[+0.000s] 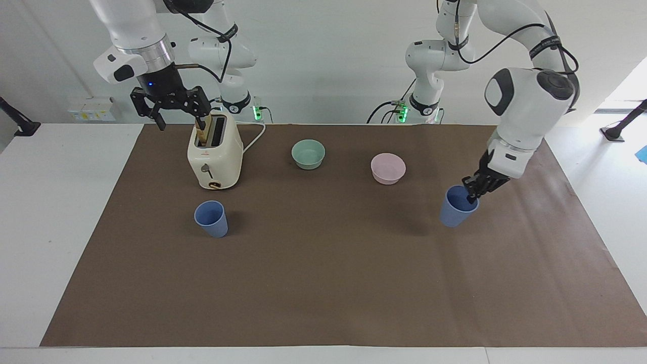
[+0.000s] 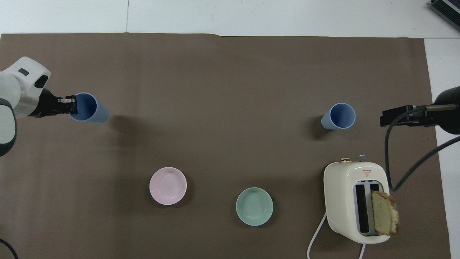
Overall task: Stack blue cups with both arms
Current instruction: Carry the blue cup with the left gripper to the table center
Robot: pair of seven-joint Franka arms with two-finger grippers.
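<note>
A periwinkle-blue cup [image 1: 457, 207] hangs tilted well above the brown table cover [image 1: 323, 283] at the left arm's end of the table, its rim pinched by the left gripper [image 1: 472, 194], whose fingertips are clamped on the cup's wall. A shadow lies on the cover beneath and beside the cup in the overhead view, so it appears to be off the surface rather than resting on it. The second blue cup [image 1: 211, 218] stands upright and untouched toward the right arm's end of the table, just beside the cream toaster [image 1: 215, 154] and farther from the robots than it. A slice of bread [image 2: 384, 213] sticks up from one toaster slot. Between the two cups, nearer to the robots, sit a pink bowl [image 1: 388, 168] and a green bowl [image 1: 308, 153]. The right gripper [image 1: 172, 103] waits with its jaws spread wide and empty, above the toaster.

The risks from here lie in the grip and the route. A pinch on one side of a thin, tapered rim leaves the cup free to swing or slip out if the arm speeds up. Carried low, its base could drag on the cover. Arriving tilted, it could catch the standing cup's rim and tip it over instead of nesting, perhaps against the toaster.
</note>
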